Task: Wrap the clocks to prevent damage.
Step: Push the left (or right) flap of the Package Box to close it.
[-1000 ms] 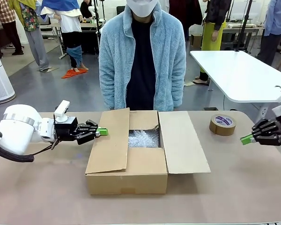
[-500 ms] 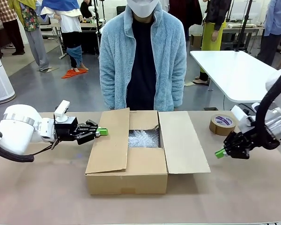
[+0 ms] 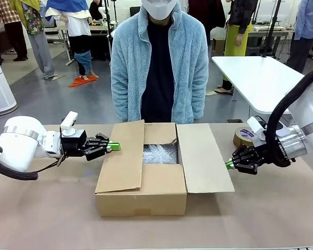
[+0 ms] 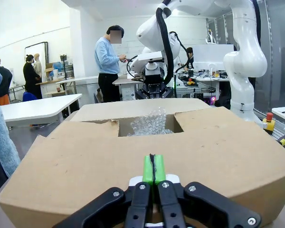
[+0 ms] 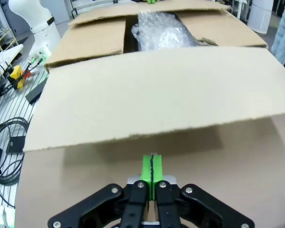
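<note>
An open cardboard box [image 3: 146, 194] stands mid-table, right flap spread, left flap folded in over the top, with bubble wrap [image 3: 159, 153] bunched inside; no clock face shows through it. My left gripper [image 3: 113, 146] is shut, its green tips against the outer edge of the left flap [image 3: 120, 159]. In the left wrist view the shut gripper [image 4: 154, 169] points at that flap [image 4: 109, 156], bubble wrap [image 4: 149, 124] beyond. My right gripper [image 3: 229, 165] is shut, tips at the right flap's [image 3: 203, 159] outer edge. The right wrist view has the gripper [image 5: 152, 165] just under the flap [image 5: 156, 95], wrap [image 5: 164, 31] behind.
A roll of brown tape [image 3: 243, 137] lies at the back right, partly behind my right arm. A person in a light blue fleece [image 3: 159, 62] stands at the far edge behind the box. A white table [image 3: 261, 78] is beyond on the right.
My right arm has swung in from the table's right edge toward the box, bringing its shut gripper to the right flap. The left arm has not moved.
</note>
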Motion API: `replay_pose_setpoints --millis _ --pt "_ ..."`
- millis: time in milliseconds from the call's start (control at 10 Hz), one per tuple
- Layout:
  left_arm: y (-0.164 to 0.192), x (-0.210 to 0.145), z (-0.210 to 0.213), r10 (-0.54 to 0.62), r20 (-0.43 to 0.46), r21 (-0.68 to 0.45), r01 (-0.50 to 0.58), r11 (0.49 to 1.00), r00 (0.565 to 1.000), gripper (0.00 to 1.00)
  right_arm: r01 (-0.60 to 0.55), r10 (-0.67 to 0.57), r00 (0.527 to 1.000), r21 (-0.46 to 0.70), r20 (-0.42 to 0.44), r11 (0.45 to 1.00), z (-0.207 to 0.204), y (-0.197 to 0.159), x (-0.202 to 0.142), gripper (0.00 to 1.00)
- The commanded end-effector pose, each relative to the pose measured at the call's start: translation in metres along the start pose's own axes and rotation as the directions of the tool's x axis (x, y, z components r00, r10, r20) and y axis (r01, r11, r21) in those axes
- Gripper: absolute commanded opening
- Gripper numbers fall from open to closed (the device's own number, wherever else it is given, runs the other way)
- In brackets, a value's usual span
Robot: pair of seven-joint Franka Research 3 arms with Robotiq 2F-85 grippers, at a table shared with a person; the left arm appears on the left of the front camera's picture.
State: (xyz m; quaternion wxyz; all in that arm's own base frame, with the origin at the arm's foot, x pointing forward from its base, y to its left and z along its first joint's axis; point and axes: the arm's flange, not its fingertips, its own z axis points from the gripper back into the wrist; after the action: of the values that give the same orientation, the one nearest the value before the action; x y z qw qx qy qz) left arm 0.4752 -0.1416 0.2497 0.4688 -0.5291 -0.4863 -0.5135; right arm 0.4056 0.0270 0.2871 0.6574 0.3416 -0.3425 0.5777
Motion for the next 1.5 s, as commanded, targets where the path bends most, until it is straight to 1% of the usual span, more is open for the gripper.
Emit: replay_pose_setpoints --millis 0,200,300,400,600,700,800,900,1000,1400 --pt "-0.001 -0.001 -0.001 -0.003 -0.004 0.002 0.003 1.000 1.000 0.00 -0.039 0.037 0.997 0.019 0.064 0.999 -0.014 -0.003 -0.010 0.01" --pt "-0.001 -0.001 -0.001 -0.003 -0.004 0.002 0.003 1.000 1.000 0.00 -0.065 0.058 0.991 0.049 0.123 0.997 -0.022 -0.004 -0.010 0.01" --pt "-0.001 -0.001 -0.001 -0.003 -0.004 0.002 0.003 1.000 1.000 0.00 -0.082 0.071 0.983 0.054 0.170 0.995 -0.024 -0.003 -0.008 0.01" --pt "-0.001 -0.001 -0.001 -0.003 -0.004 0.002 0.003 1.000 1.000 0.00 -0.096 0.085 0.975 0.041 0.206 0.995 -0.022 -0.003 -0.005 0.01" --pt "-0.001 -0.001 -0.001 -0.003 -0.004 0.002 0.003 1.000 1.000 0.00 -0.098 0.103 0.958 -0.035 0.268 0.995 -0.015 -0.001 0.000 0.01" --pt "-0.001 -0.001 -0.001 -0.003 -0.004 0.002 0.003 1.000 1.000 0.00 -0.091 0.102 0.941 -0.051 0.323 0.995 -0.012 0.000 0.004 0.01" --pt "-0.001 -0.001 -0.001 -0.003 -0.004 0.002 0.003 1.000 1.000 0.00 -0.070 0.079 0.911 -0.037 0.404 0.997 -0.011 0.002 0.007 0.01" --pt "-0.001 -0.001 -0.001 -0.003 -0.004 0.002 0.003 1.000 1.000 0.00 -0.053 0.052 0.888 -0.011 0.456 0.999 -0.014 0.001 0.009 0.01" --pt "-0.001 -0.001 -0.001 -0.003 -0.004 0.002 0.003 1.000 1.000 0.00 -0.046 0.036 0.874 0.008 0.485 0.999 -0.019 0.000 0.011 0.01" --pt "-0.001 -0.001 -0.001 -0.003 -0.004 0.002 0.003 1.000 1.000 0.00 -0.024 -0.007 0.874 0.059 0.486 0.998 -0.050 -0.008 0.020 0.01"
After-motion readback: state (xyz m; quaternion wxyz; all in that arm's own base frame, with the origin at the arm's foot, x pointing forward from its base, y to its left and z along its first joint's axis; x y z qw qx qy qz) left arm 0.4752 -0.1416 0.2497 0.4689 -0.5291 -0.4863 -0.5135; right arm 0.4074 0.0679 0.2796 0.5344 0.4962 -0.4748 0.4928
